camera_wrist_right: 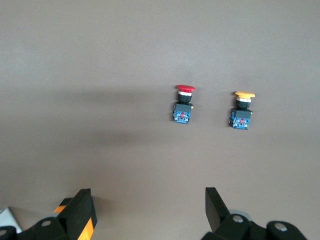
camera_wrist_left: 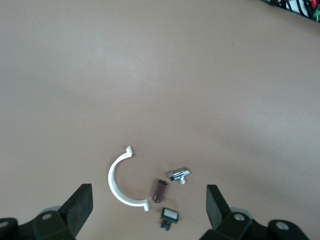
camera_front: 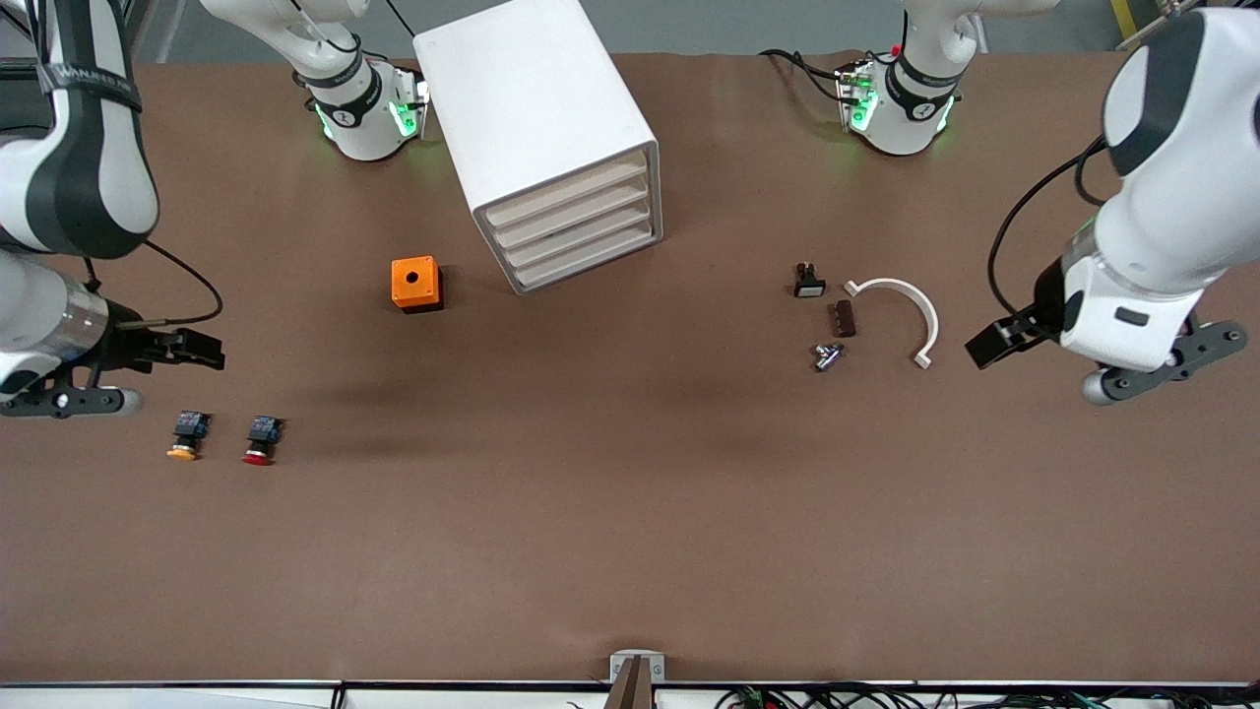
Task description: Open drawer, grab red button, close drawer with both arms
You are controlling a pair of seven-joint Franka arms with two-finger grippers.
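1. On the table point(camera_front: 630, 512), at about 8 o'clock from its centre in the front view: the button point(camera_front: 261, 439), red cap, lying on its side near the right arm's end. Also seen in the right wrist view point(camera_wrist_right: 184, 105).
2. Just beside it, closer to that end: yellow button point(camera_front: 186, 436), same build, also on its side.
3. At 12 o'clock from centre: drawer unit point(camera_front: 551, 138), white, set at an angle, four drawer fronts showing, all shut. Its top edge is cut off by the frame.
4. Beside the unit, toward the right arm's end: orange box point(camera_front: 416, 284) with a hole on top.
5. At 3 o'clock: white arc point(camera_front: 908, 313), a brown piece point(camera_front: 844, 318), a metal piece point(camera_front: 827, 355), a black part point(camera_front: 808, 282); the last three too small to identify.
6. Right gripper point(camera_front: 202, 352): fingers spread apart, nothing between them, over bare table near the two buttons. The arm is partly out of frame.
7. Left gripper point(camera_front: 989, 343): fingers spread apart, nothing held, over bare table by the arc.
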